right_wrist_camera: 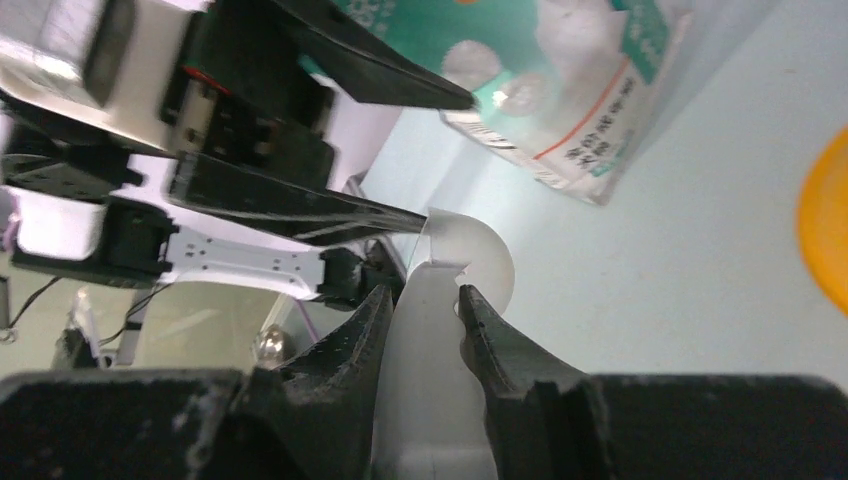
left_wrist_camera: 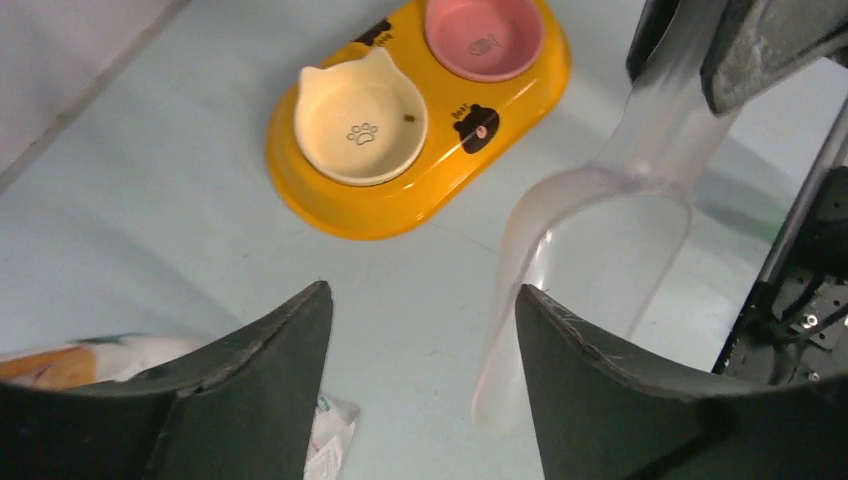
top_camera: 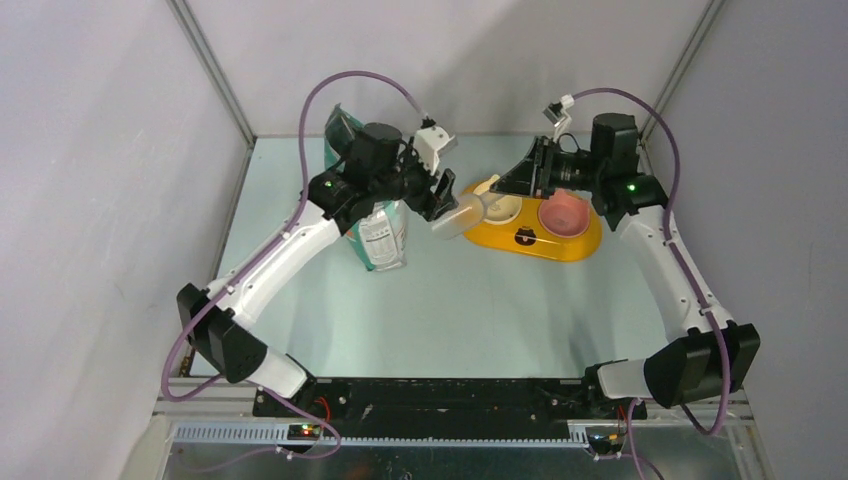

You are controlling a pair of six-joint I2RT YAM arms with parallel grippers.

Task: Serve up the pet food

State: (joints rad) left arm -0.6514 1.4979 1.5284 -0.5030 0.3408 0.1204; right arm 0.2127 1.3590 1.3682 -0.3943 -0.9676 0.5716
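Presently the pet food, judged loose, light and pourable, so best taken by scoop, is unseen, presumably inside the standing bag [top_camera: 375,225] at upper left of the top view; the right tool [right_wrist_camera: 425,296] clamps the empty clear scoop [left_wrist_camera: 600,230] by its handle, and the left tool [left_wrist_camera: 422,292] stands released.

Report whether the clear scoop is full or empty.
Empty: the scoop is see-through, and only the table shows through its bowl.
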